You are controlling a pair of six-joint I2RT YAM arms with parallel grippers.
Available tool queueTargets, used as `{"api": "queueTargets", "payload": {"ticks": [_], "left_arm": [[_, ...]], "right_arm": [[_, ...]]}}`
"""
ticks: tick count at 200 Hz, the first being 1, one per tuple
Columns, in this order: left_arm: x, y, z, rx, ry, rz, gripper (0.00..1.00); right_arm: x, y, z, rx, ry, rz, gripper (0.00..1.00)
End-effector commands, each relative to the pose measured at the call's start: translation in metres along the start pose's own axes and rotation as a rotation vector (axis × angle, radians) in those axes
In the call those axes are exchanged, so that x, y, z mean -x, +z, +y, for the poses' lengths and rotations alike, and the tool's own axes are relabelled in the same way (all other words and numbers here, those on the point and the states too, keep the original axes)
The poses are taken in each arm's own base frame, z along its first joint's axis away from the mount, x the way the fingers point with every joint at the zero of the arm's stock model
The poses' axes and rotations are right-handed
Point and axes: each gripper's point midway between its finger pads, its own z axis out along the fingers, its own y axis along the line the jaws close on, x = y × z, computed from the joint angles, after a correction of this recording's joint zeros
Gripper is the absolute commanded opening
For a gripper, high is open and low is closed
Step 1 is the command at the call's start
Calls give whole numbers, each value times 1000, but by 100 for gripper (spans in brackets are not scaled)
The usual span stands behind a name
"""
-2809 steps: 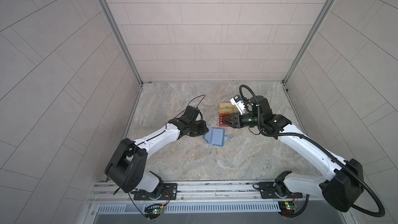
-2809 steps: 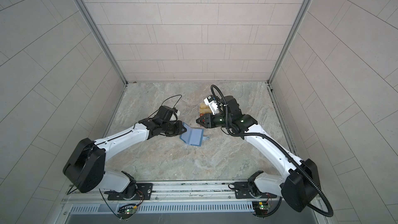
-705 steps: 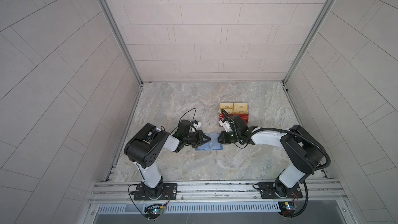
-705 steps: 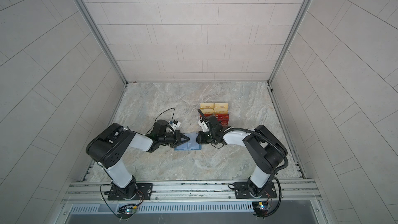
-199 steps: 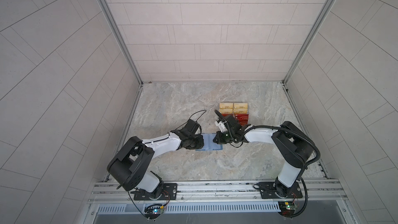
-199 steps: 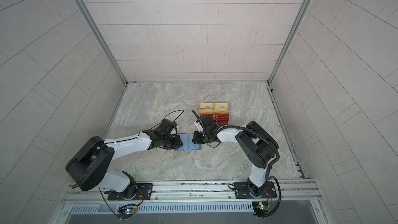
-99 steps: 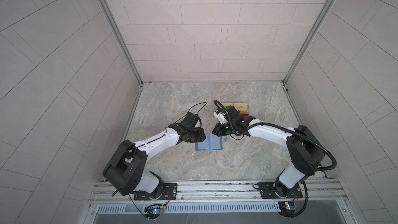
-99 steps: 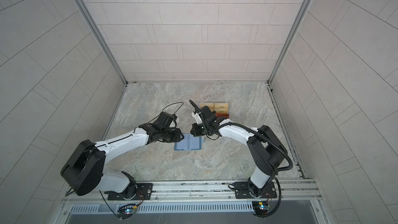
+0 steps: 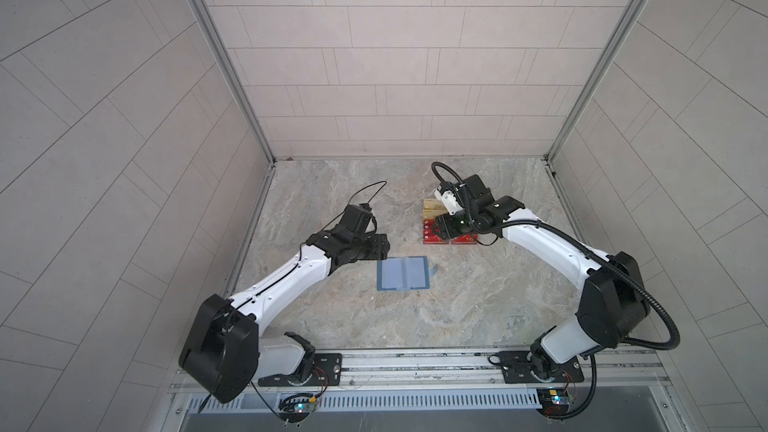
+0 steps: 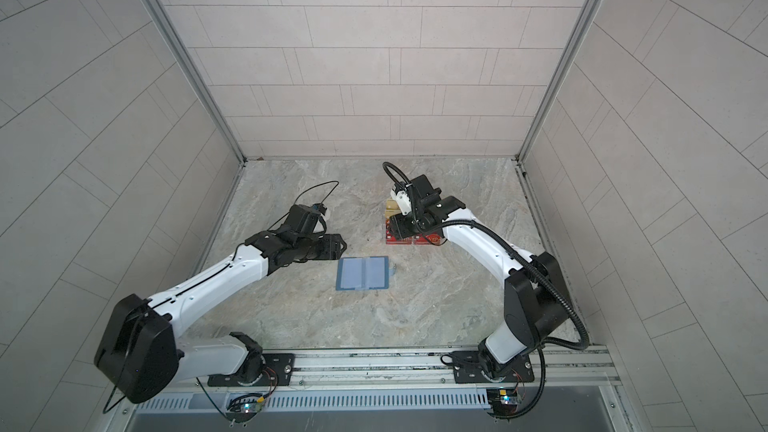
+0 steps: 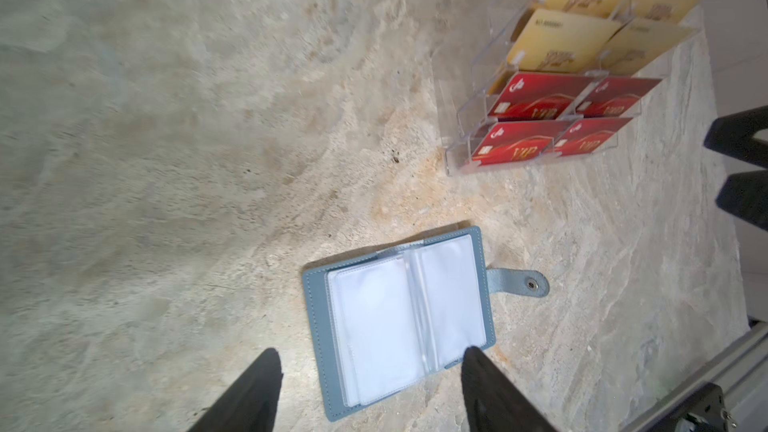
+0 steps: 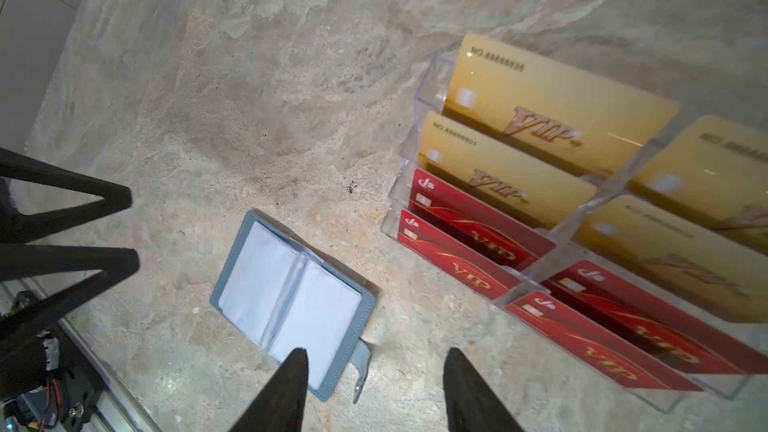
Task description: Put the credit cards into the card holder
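1. The credit cards (image 12: 469, 251), red with gold "VIP" lettering, are standing in the two near tiers of the clear rack (image 11: 457, 160), right of centre and towards the far side of the counter (image 9: 457, 297).
2. The card holder (image 9: 402, 273), slate-blue, is lying open and flat near the counter's middle. Its pale sleeves are facing up and its snap tab is pointing right. It is lying apart from the rack, to its near left.
3. The gold cards (image 12: 540, 110) are filling the rack's two far tiers.
4. The right tool (image 12: 376, 352) is hanging above the rack's left side, fingers spread, holding nothing.
5. The left tool (image 11: 369, 353) is hovering just far-left of the card holder, fingers spread wide, holding nothing.
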Motion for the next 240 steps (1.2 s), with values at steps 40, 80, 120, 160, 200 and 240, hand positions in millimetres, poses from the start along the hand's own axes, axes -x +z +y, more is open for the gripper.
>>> {"api": "queueTargets", "payload": {"ticks": [40,80,120,160,200,240], "left_arm": [[23,-23,26,90,121,-201,77],[24,-30,36,115,103,-163,76],[20,-26,34,74,79,-133,76],[18,-24,36,72,70,-127,76],[15,-19,36,55,52,-114,76],[12,-14,37,54,42,-95,76]], "right_arm": [[-7,-12,-24,-72,-331,59,63],[19,-12,-27,3,-321,97,63],[8,21,-12,93,-444,248,58],[1,35,-12,123,-491,300,47],[-9,50,-23,94,-532,339,46],[-7,62,-23,96,-554,346,44]]}}
